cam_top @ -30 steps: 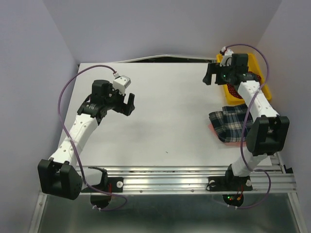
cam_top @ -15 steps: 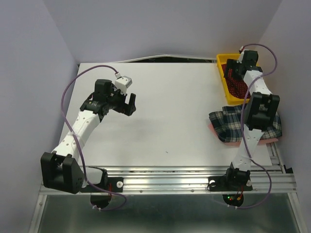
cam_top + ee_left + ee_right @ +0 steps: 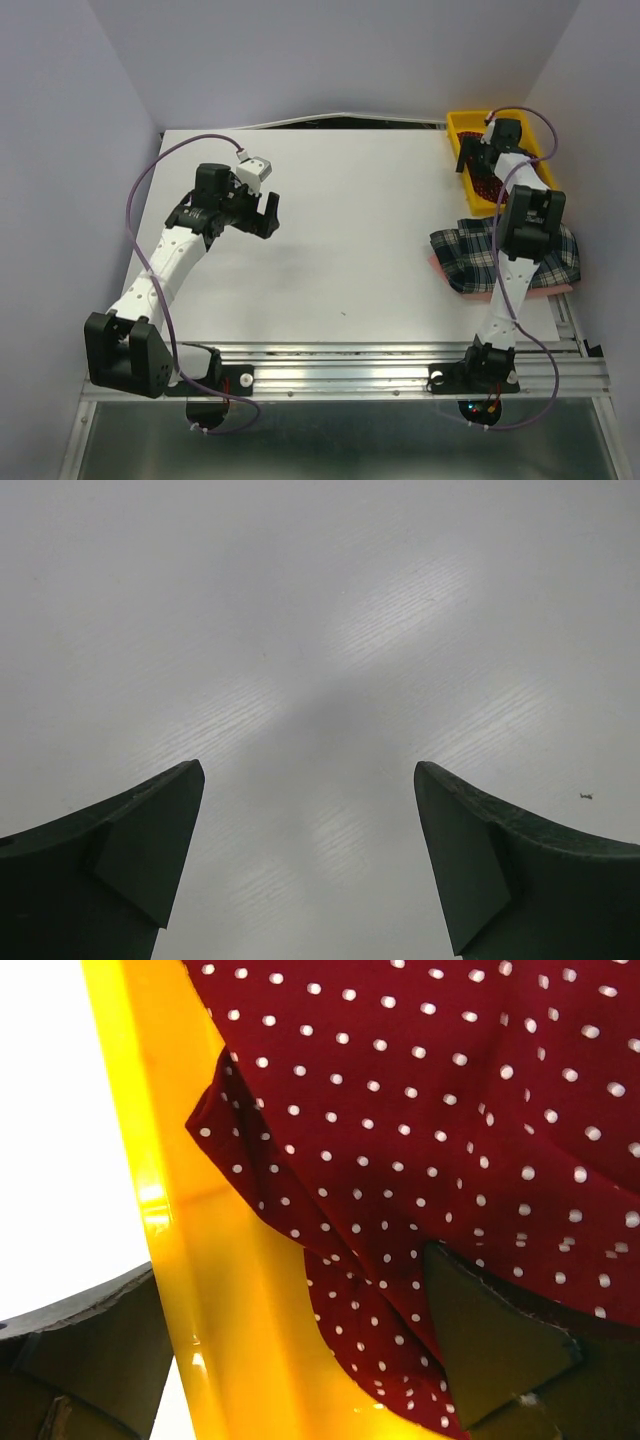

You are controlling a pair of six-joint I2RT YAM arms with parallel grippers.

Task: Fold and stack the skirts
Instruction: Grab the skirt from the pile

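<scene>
Two skirts sit at the table's right side; both claws are wide open and hold nothing.

The dark red skirt [image 3: 470, 1110] w/ white dots lies bunched in the yellow tray [image 3: 210, 1260] at the far right corner of the white table [image 3: 350, 210]. The right gripper [image 3: 290, 1260] straddles the tray wall, jaws wide: one finger outside, the other inside by the red cloth; can't tell if it touches. The plaid skirt [image 3: 470, 255] lies folded nearer the arm bases, w/ a pink cloth [image 3: 440, 270] edge under it. The left gripper [image 3: 310, 770], well apart on the left, hovers wide over bare tabletop.
</scene>
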